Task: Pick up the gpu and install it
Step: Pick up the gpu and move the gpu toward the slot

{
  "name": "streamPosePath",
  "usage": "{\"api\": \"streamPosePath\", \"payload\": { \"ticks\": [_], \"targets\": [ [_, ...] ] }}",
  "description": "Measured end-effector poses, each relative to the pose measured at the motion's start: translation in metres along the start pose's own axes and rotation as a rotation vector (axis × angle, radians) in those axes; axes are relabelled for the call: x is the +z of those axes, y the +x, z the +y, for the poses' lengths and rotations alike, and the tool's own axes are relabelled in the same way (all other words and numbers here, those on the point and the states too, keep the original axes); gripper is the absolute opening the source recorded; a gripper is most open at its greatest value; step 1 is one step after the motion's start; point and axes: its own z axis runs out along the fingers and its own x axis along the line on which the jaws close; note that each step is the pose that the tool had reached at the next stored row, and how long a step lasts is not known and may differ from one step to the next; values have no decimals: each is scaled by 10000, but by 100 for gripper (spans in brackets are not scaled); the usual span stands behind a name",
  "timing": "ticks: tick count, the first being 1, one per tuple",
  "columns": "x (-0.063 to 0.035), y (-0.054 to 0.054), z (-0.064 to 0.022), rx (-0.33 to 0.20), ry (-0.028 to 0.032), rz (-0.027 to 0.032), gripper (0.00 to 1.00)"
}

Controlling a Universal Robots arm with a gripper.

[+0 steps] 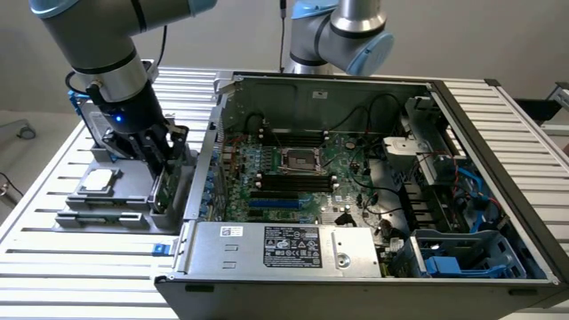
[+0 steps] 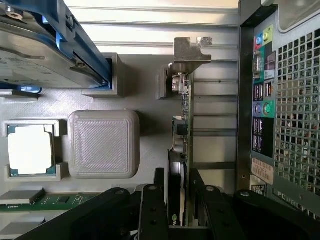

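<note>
The gpu [image 2: 183, 125] stands on edge in a slot of the grey parts holder [image 2: 145, 90], its silver end bracket [image 2: 190, 50] at the far end. My gripper [image 2: 177, 175] straddles the card's near end, one black finger [image 2: 158, 195] on each face, shut on it. In the exterior view the gripper [image 1: 156, 163] reaches down into the holder [image 1: 98, 217] at the exterior view's left, with the gpu [image 1: 164, 190] below it, beside the open computer case [image 1: 356, 180]. The card is still seated in the holder.
The holder also carries a silver hard drive in a blue frame [image 2: 45, 55], a processor chip [image 2: 30, 150], a square grey block [image 2: 103, 144] and a memory stick [image 2: 45, 200]. The case's rear port panel [image 2: 262, 100] stands close beside the card. A second arm [image 1: 342, 33] stands behind the case.
</note>
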Motion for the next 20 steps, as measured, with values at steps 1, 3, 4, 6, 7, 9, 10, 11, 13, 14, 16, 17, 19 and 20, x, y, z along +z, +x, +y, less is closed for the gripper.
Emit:
{"api": "streamPosePath", "payload": {
  "ticks": [1, 3, 4, 6, 7, 9, 10, 11, 13, 14, 16, 17, 19, 20],
  "targets": [
    [0, 0, 0, 0, 0, -1, 33],
    [0, 0, -1, -2, 1, -3, 31],
    [0, 0, -1, -4, 0, -2, 26],
    [0, 0, -1, -7, 0, 0, 26],
    [0, 0, 0, -9, 0, 0, 26],
    [0, 0, 0, -13, 0, -1, 26],
    [0, 0, 0, -13, -1, -1, 26],
    [0, 0, 0, -13, -1, -1, 26],
    [0, 0, -1, -13, 0, 0, 26],
    [0, 0, 0, -13, -1, -1, 26],
    [-2, 0, 0, -13, -4, -4, 26],
    [-16, -1, 0, -13, -5, -4, 26],
    [-99, -6, 4, -12, -3, 0, 26],
    [-143, -10, 7, -12, -6, -3, 26]
  ]
}}
